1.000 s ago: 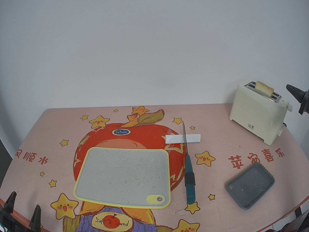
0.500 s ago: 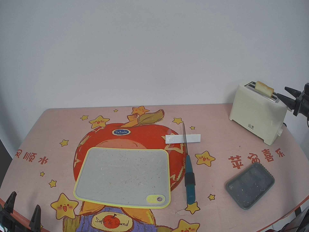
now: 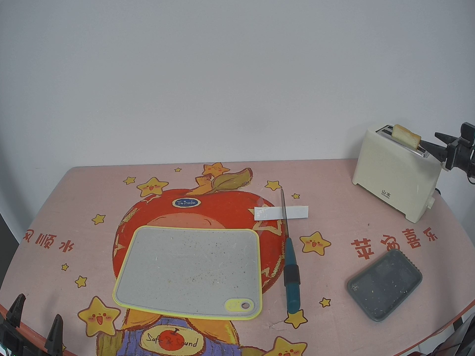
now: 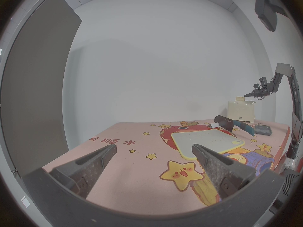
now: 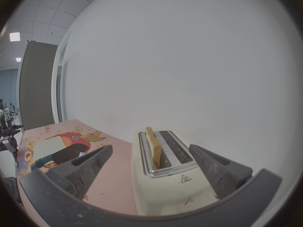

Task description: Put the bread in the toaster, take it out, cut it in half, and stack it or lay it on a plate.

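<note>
Head view: a rounded pink worktop [image 3: 336, 189] stands against a plain white wall [image 3: 237, 65]. It is printed with a large red apple, yellow stars and red characters.

A grey cutting board [image 3: 190, 270] with a yellow-green rim lies flat at the middle front, speckled with crumbs. Just to its right lies a knife [image 3: 291, 268], teal handle towards the near edge. Its blade points at the wall and crosses a white strip [image 3: 281, 212].

A cream toaster [image 3: 396, 181] sits at the far right corner of the worktop. The bread [image 3: 406, 136] stands upright in one of its two slots, its upper part above the rim. A dark grey rectangular plate [image 3: 384, 284] lies nearer the front right edge, well apart from the toaster.

The right end effector [image 3: 428, 139] hangs just beside the top of the toaster. Its fingers are spread wide and hold nothing. In its wrist view the bread sits between and beyond the fingertips, untouched.

The left end effector [image 4: 154, 146] is low at the front left edge of the worktop, also spread wide with nothing in it.

To the left of the wall stands a tall dark grey panel [image 4: 34, 79]. A tiled ceiling with a lit square lamp [image 5: 14, 37] runs overhead.
</note>
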### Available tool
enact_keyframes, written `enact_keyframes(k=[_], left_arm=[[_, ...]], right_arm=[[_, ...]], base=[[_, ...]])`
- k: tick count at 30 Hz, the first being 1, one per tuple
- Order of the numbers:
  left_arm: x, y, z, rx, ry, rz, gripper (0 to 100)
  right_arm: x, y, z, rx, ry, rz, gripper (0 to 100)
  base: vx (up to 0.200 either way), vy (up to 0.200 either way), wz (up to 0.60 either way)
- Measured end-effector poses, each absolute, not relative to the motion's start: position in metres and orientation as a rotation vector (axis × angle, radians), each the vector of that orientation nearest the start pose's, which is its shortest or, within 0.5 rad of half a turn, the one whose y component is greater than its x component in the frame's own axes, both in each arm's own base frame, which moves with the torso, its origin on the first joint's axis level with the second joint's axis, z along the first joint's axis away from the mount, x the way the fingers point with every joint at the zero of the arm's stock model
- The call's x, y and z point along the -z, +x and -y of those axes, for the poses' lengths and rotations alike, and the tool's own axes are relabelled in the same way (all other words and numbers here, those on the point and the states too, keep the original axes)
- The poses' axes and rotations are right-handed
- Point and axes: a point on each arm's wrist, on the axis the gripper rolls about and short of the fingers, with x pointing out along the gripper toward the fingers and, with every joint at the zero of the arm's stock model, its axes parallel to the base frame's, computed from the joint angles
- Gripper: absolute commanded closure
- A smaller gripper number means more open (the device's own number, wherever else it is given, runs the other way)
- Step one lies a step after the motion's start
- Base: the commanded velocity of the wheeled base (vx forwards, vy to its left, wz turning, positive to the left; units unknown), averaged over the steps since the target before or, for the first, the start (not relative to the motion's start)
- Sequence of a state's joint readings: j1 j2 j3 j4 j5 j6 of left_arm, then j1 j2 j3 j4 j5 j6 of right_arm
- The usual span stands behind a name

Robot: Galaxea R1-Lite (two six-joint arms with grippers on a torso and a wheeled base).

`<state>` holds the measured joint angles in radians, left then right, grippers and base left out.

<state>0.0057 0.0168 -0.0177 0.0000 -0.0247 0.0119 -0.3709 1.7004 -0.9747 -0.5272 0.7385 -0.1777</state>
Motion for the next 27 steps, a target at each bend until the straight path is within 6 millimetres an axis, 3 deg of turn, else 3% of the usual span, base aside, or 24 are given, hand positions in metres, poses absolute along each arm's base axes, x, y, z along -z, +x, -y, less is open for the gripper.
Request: enact_keyframes(k=[14, 27], left_arm=[[-0.081, -0.023, 0.001, 0.019, 0.012, 0.001, 0], [-0.081, -0.023, 0.001, 0.019, 0.012, 0.001, 0]], right_arm=[[-0.207, 0.336, 0.082, -0.382, -0.081, -0.164, 0], [-0.201, 0.348, 0.083, -0.375, -0.08, -0.173, 0]], base=[[0.0, 0.0, 0.0], [0.0, 0.0, 0.0]])
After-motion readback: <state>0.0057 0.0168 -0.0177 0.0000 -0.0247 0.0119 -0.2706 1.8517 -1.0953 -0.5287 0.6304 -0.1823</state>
